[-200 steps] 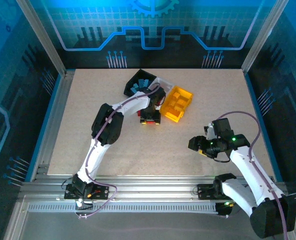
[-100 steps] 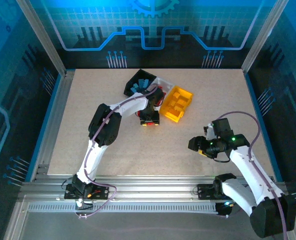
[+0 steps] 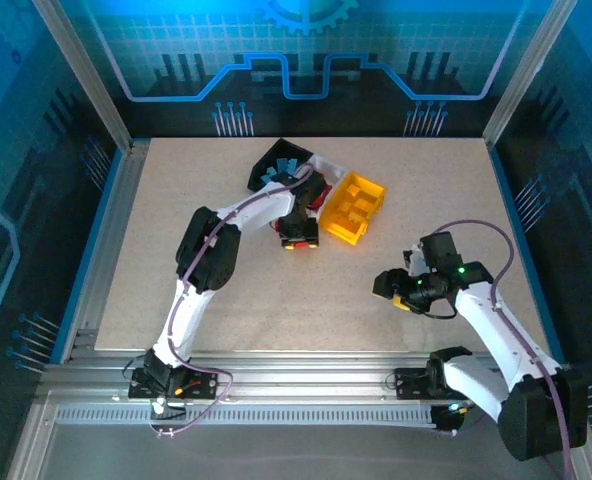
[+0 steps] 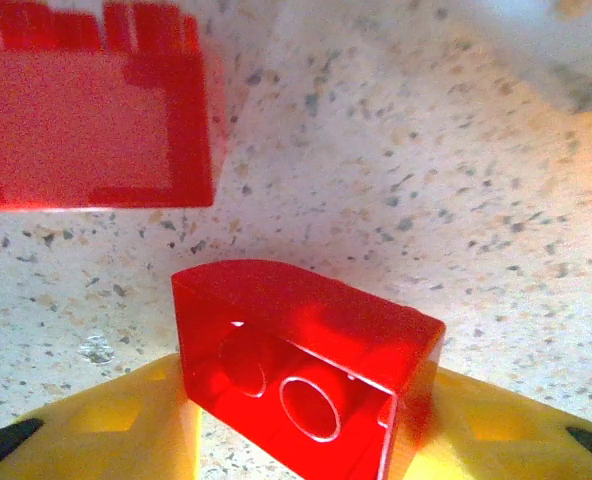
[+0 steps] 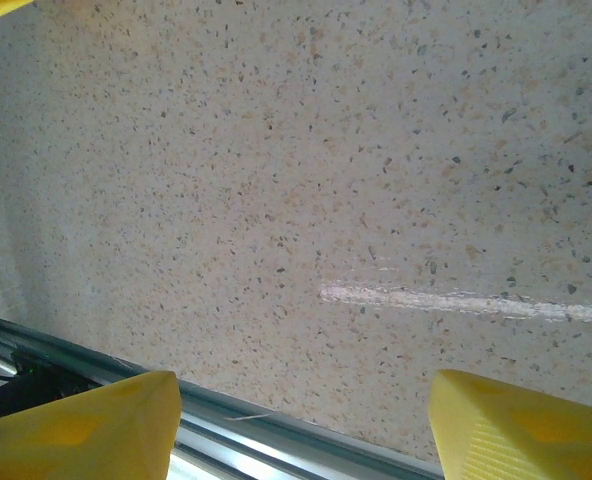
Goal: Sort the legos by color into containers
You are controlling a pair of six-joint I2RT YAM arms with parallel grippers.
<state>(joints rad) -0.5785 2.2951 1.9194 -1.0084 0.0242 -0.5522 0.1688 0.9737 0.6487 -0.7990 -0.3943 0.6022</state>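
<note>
Red plastic sits clamped between the yellow fingers (image 4: 106, 435) of the left gripper (image 4: 306, 440). It is one red brick (image 4: 306, 370), tilted so its hollow underside and round tubes face the wrist camera, and carried just above the speckled table (image 4: 456, 200). A second red brick (image 4: 91, 130) lies on the table just beyond it, so the arm is probably taking the reds one at a time. From above, the left gripper (image 3: 299, 238) hangs at the near side of the row of containers, just in front of the white bin (image 3: 328, 165). The black bin (image 3: 276, 160), with blue pieces (image 3: 274, 177) in it, adjoins the white one on one side, and the yellow-orange bin (image 3: 354, 208) adjoins it on the other. Red shows inside the white one, which is likely where this brick belongs. The right gripper (image 3: 388, 288) hovers well apart over bare table, its fingers (image 5: 76, 420) spread wide with nothing between them, probably parked there to leave the left arm's path free. No brand, label or writing is legible anywhere.
</note>
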